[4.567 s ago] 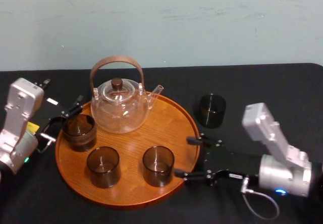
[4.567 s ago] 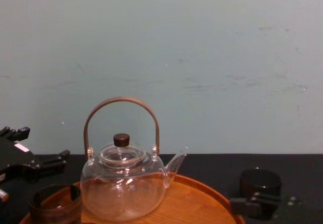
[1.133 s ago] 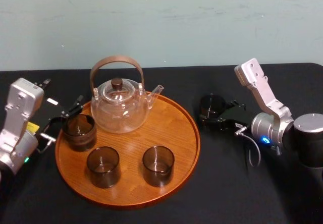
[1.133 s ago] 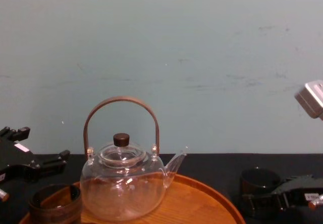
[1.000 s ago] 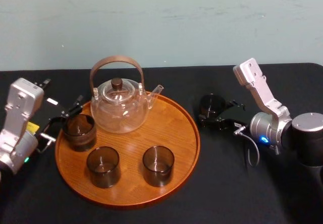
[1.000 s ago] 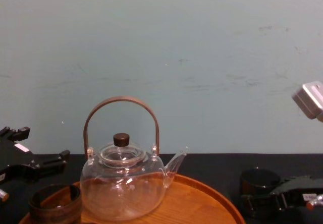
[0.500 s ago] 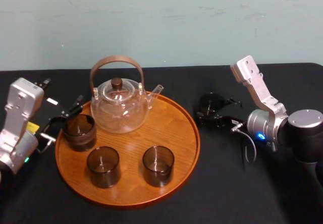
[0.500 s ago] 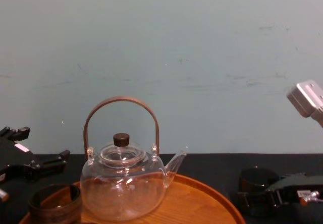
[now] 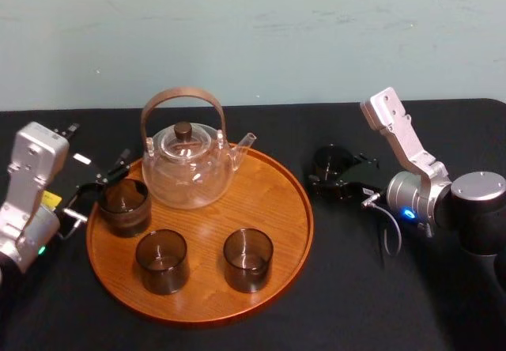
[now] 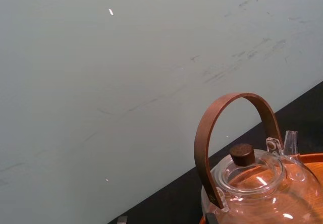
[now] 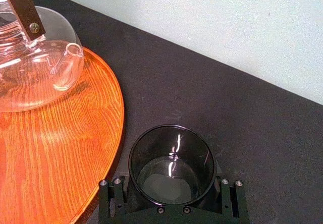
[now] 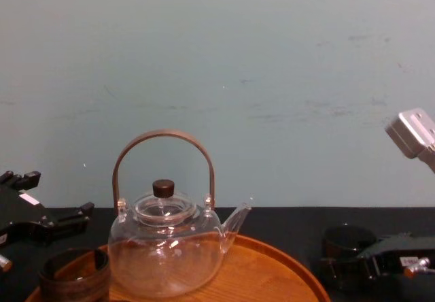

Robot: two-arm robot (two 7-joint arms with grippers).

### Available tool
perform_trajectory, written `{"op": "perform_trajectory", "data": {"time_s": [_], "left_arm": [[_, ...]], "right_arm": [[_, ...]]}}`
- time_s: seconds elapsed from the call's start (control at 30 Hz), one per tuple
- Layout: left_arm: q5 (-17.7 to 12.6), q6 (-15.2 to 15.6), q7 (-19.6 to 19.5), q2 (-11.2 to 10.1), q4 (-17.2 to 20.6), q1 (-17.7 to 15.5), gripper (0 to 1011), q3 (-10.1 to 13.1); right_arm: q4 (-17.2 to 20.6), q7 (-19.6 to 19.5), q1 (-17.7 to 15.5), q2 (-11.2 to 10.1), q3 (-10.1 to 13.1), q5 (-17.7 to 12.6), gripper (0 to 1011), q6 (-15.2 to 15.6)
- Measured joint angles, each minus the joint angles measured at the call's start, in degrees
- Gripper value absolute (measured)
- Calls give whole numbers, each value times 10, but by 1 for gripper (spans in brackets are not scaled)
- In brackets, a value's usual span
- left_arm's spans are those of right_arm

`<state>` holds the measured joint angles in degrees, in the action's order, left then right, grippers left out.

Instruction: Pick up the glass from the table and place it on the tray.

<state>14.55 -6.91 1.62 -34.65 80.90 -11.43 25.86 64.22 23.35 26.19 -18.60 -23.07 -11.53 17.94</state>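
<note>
Black cloth covers the table point(image 9: 261, 126), which runs back to a pale blue-green wall point(image 9: 253, 35). Left of the middle lies the round wooden tray point(image 9: 277, 201), and on it stand a clear teapot point(image 9: 188, 169) with an arched brown handle at the back, a squat brown cup point(image 9: 124, 206) at its left edge, and two dark tumblers point(image 9: 162, 260) point(image 9: 247, 258) side by side near the front. The glass point(image 9: 331, 161) to be moved stands upright on the cloth just beside the tray's right rim, not on the tray. The right gripper point(image 9: 337, 173) has reached in from the right at table height and is spread around it, one finger on each side of the glass. In the right wrist view the glass point(image 11: 171, 166) sits between the two black fingers point(image 11: 110, 201), close to both, with the tray's rim point(image 11: 118, 118) near by. Whether the pads touch its wall cannot be told. From the chest view the glass point(image 12: 346, 244) shows low on the right with the gripper's dark body just beside it. The left gripper point(image 9: 96, 186) rests at the tray's left side near the brown cup — its fingers spread and holding nothing.
</note>
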Motion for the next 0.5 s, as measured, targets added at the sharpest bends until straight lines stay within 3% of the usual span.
{"op": "perform_trajectory", "data": {"time_s": [0.07, 0.5], "left_arm": [[0, 0, 0, 0, 0, 0, 1001, 0], [0, 0, 0, 0, 0, 0, 1001, 0]], "right_arm": [[0, 0, 0, 0, 0, 0, 905, 0], [1, 0, 0, 0, 1, -2, 904, 1]]}}
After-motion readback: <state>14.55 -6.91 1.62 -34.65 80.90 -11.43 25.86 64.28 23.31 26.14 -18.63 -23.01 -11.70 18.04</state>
